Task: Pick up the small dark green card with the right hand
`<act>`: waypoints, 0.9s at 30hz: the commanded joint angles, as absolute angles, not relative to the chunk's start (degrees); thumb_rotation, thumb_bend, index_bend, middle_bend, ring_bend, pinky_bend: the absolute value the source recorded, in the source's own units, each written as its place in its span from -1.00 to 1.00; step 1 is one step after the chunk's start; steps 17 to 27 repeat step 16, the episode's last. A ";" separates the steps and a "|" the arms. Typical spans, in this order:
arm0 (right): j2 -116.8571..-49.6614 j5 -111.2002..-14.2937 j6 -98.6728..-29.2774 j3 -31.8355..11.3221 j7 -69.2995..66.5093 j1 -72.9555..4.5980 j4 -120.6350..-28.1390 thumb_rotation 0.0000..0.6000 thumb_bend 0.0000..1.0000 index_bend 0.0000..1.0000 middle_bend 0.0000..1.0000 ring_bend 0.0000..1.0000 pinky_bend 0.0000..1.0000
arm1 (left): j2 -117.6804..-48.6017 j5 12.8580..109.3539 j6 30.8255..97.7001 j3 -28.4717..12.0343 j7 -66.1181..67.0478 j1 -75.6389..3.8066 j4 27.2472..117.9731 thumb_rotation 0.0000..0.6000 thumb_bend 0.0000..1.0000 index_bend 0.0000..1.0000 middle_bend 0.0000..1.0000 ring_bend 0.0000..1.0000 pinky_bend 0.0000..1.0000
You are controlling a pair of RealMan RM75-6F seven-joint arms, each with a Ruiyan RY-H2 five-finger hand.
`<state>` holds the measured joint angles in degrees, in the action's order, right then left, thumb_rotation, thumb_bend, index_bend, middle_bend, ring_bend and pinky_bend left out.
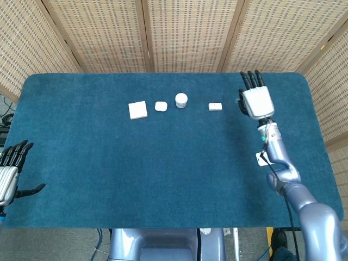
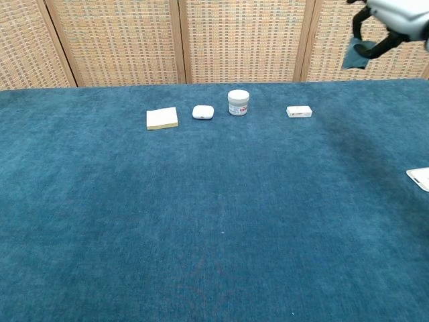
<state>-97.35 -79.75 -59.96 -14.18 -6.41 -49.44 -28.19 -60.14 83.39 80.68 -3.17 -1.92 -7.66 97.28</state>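
Note:
My right hand is raised high above the right side of the blue table. It pinches the small dark green card, which hangs below the hand in the chest view, well clear of the cloth. From the head camera the hand hides the card. My left hand hovers open at the table's near left corner, its fingers spread and nothing in it.
Across the far middle of the table lie a cream square pad, a small white case, a white jar and a small white box. A white card lies near the right edge.

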 commanded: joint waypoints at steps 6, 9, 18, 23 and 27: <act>-82.87 -77.36 -71.90 -12.59 -4.34 -34.24 -57.11 1.00 -0.94 -1.00 -1.00 -1.00 -1.00 | -59.58 83.44 79.97 -2.92 -2.75 -7.88 97.02 1.00 -1.00 -1.00 -1.00 -1.00 -1.00; -76.69 -76.96 -75.77 -11.10 -3.13 -28.78 -70.15 1.00 -1.00 -1.00 -1.00 -1.00 -1.00 | -59.89 83.39 79.01 -2.72 -2.04 -8.33 96.44 1.00 -1.00 -1.00 -1.00 -1.00 -1.00; -67.14 -79.43 -82.13 -5.24 -1.76 -19.43 -87.94 1.00 -1.00 -1.00 -1.00 -1.00 -1.00 | -60.76 86.35 80.28 -1.95 -3.05 -8.27 94.75 1.00 -1.00 -1.00 -1.00 -1.00 -1.00; -67.14 -79.43 -82.13 -5.24 -1.76 -19.43 -87.94 1.00 -1.00 -1.00 -1.00 -1.00 -1.00 | -60.76 86.35 80.28 -1.95 -3.05 -8.27 94.75 1.00 -1.00 -1.00 -1.00 -1.00 -1.00; -67.14 -79.43 -82.13 -5.24 -1.76 -19.43 -87.94 1.00 -1.00 -1.00 -1.00 -1.00 -1.00 | -60.76 86.35 80.28 -1.95 -3.05 -8.27 94.75 1.00 -1.00 -1.00 -1.00 -1.00 -1.00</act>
